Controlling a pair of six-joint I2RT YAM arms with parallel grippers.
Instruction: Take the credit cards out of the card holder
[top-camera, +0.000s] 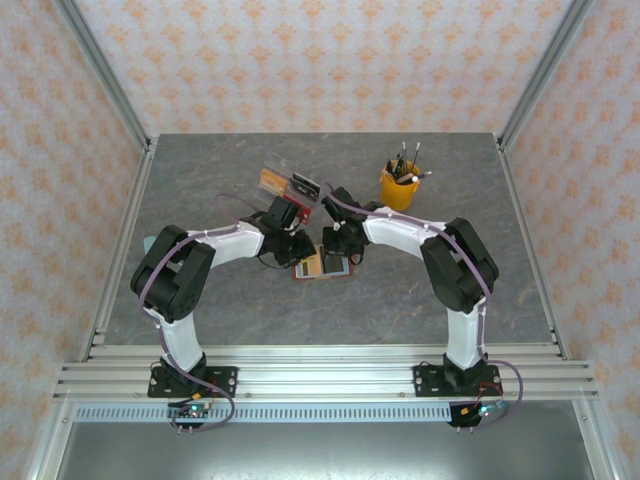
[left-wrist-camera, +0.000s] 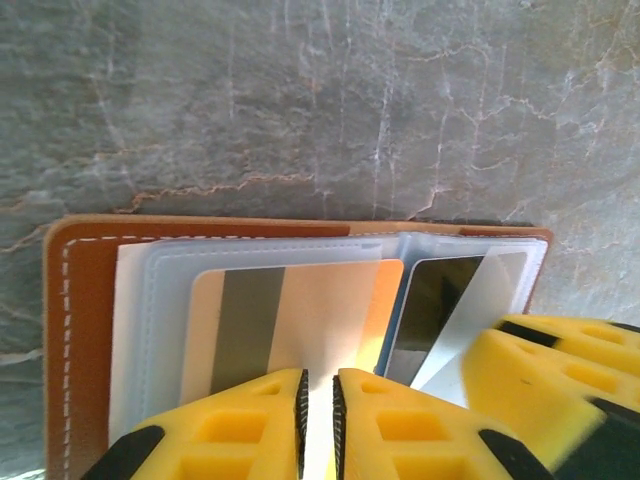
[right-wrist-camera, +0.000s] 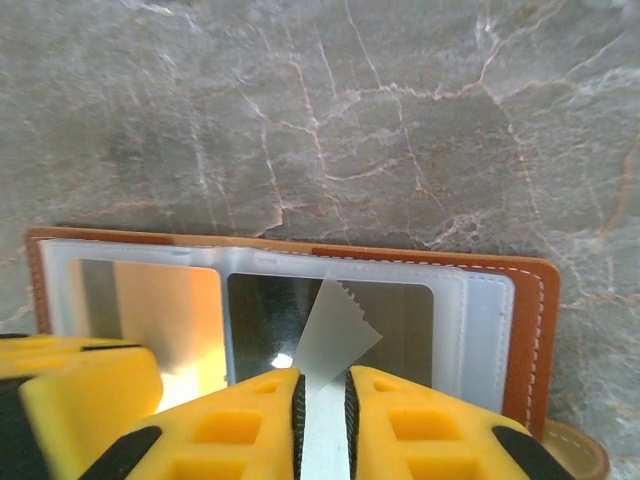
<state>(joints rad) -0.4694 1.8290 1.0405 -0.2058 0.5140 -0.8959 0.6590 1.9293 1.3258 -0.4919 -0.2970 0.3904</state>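
Left wrist: left gripper (left-wrist-camera: 319, 380) fingers nearly together over orange card (left-wrist-camera: 325, 305) in open card holder (left-wrist-camera: 82, 300), grip unclear. Right wrist: right gripper (right-wrist-camera: 324, 380) pinches pale flap (right-wrist-camera: 336, 335) over black card (right-wrist-camera: 400, 330).

You have a grey marbled worktop (top-camera: 200, 200) with a yellow cup (top-camera: 398, 190) of pens (top-camera: 404, 165) standing near its far right. A clear acrylic stand (top-camera: 290, 180) sits far centre, left of the cup. Patterned walls (top-camera: 300, 60) enclose it; aluminium rails (top-camera: 330, 375) run along your near edge.

Leather card holder (left-wrist-camera: 80, 330) — glossy credit cards (left-wrist-camera: 300, 310)
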